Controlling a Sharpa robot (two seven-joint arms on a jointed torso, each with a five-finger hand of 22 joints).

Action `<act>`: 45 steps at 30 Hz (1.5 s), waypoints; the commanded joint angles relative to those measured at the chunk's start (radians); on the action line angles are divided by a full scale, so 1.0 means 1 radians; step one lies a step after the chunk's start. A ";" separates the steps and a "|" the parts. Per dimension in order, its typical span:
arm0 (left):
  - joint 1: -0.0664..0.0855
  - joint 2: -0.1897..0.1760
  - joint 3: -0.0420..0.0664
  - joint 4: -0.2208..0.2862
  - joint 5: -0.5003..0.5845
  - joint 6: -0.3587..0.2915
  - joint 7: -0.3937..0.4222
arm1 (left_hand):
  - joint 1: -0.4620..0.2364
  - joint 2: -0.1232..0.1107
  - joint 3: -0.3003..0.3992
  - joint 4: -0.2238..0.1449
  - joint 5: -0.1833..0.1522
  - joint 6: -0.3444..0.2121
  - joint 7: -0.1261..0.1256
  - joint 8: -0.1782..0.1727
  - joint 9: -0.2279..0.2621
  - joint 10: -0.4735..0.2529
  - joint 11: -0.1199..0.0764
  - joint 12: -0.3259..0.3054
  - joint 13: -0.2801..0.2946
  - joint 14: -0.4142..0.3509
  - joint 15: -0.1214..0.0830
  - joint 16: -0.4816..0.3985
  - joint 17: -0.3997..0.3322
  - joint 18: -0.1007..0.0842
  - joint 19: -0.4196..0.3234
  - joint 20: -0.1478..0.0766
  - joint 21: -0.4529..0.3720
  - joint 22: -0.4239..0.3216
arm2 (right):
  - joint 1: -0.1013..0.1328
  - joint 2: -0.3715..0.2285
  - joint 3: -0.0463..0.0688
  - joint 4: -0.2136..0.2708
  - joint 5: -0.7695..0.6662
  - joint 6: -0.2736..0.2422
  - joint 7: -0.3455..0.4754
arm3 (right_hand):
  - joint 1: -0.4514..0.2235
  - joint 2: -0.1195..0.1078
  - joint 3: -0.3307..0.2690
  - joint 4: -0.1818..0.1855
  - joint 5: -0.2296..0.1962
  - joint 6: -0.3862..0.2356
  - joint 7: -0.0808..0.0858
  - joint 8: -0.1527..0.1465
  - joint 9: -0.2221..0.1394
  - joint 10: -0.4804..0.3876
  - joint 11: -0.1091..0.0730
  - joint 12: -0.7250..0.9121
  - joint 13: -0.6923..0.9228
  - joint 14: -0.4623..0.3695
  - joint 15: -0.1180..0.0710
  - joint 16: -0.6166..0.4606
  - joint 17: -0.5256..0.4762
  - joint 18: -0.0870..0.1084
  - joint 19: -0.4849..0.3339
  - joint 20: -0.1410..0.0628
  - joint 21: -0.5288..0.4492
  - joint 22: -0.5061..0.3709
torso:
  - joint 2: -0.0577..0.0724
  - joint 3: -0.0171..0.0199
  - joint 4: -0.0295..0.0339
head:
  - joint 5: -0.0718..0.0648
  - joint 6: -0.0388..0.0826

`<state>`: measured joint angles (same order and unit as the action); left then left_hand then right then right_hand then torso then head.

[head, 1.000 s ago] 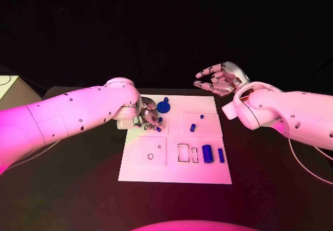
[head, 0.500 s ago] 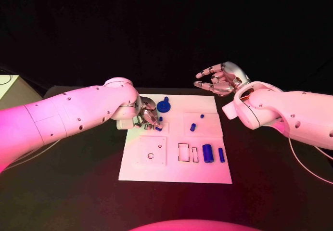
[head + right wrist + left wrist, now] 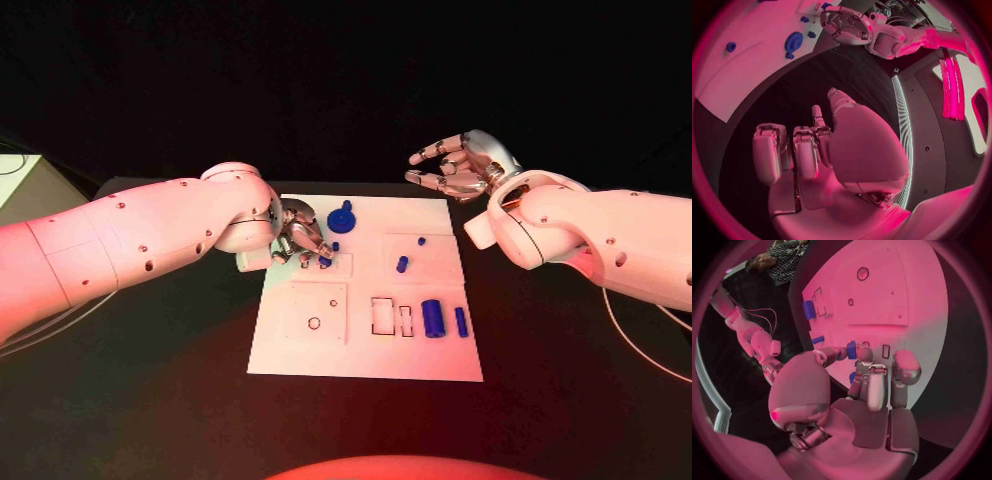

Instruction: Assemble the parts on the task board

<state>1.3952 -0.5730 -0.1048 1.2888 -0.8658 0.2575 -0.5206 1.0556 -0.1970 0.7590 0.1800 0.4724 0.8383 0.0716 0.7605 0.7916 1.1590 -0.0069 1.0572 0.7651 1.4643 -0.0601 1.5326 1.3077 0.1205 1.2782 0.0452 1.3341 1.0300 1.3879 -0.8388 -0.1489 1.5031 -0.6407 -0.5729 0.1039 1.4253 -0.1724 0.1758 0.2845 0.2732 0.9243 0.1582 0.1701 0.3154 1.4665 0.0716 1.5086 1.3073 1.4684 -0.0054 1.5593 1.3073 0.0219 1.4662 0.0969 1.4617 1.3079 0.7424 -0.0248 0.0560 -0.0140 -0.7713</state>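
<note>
While the left hand (image 3: pixel 302 240) sits low over the board's (image 3: pixel 361 350) far left corner, its fingers (image 3: pixel 869 371) pinch a small blue part (image 3: pixel 851 349). That part looks light, stiff and probably slick, so a fingertip grip across its short sides suits it best. Off the board's far edge, the right hand (image 3: pixel 462 166) hangs with fingers curled, holding nothing.

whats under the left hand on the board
Under the left hand lies the white board, with small blue parts at its fingertips. One blue part sits between its fingers; anything beneath the palm is covered.
</note>
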 commanded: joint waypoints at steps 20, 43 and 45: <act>-0.001 -0.002 -0.023 0.015 -0.162 -0.093 0.004 | -0.043 -0.007 0.214 -0.230 0.116 0.035 -0.022 0.029 0.117 0.043 -0.018 0.019 0.007 0.101 -0.021 0.030 0.248 -0.023 0.045 -0.014 0.037 0.066 | -0.003 -0.004 -0.001 -0.004 -0.008 0.024 -0.002 | -0.017 0.000 0.004 0.001 0.004 -0.005 0.002 0.004 -0.001 0.044 0.004 -0.006 0.208 0.094 0.005 -0.005 0.230 0.010 0.054 0.003 -0.005 0.164 | 0.003 0.0006 -0.0017 | 0.013 -0.012; -0.024 -0.004 -0.038 0.050 -0.241 -0.180 0.005 | -0.046 -0.007 0.215 -0.232 0.119 0.038 -0.024 0.031 0.119 0.051 -0.020 0.025 0.013 0.103 -0.023 0.033 0.253 -0.026 0.053 -0.016 0.044 0.080 | -0.005 -0.006 -0.001 -0.003 -0.008 0.039 -0.006 | -0.021 -0.001 0.003 0.003 0.003 -0.006 0.002 0.004 -0.001 0.044 0.005 -0.006 0.208 0.094 0.005 -0.006 0.230 0.010 0.053 0.003 -0.006 0.163 | 0.003 0.0003 -0.0013 | 0.013 -0.023; -0.025 -0.005 -0.038 0.054 -0.242 -0.179 0.005 | -0.046 -0.007 0.215 -0.232 0.119 0.038 -0.024 0.031 0.119 0.051 -0.020 0.025 0.013 0.103 -0.023 0.033 0.253 -0.026 0.053 -0.016 0.044 0.080 | -0.005 -0.007 -0.001 -0.002 -0.008 0.039 -0.006 | -0.021 -0.001 0.003 0.003 0.003 -0.006 0.002 0.004 -0.001 0.044 0.005 -0.006 0.208 0.094 0.005 -0.006 0.230 0.010 0.053 0.003 -0.006 0.163 | 0.002 0.0005 -0.0015 | 0.013 -0.025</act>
<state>1.3728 -0.5780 -0.1421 1.3390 -1.0897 0.0939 -0.5213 1.0089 -0.2148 0.7536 0.1746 0.5845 0.8608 0.0568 0.7871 0.9112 1.2026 -0.0257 1.0774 0.7774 1.4652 -0.0787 1.5595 1.3076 0.1153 1.3243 0.0270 1.3746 1.1088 1.3836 -0.8449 -0.1499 1.4999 -0.6410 -0.5476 0.0976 1.4134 -0.1765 0.1758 0.2845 0.2732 0.9243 0.1582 0.1700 0.3155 1.4665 0.0716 1.5086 1.3073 1.4684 -0.0054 1.5593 1.3078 0.0219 1.4662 0.0969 1.4617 1.3073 0.7452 -0.0245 0.0540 -0.0008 -0.7950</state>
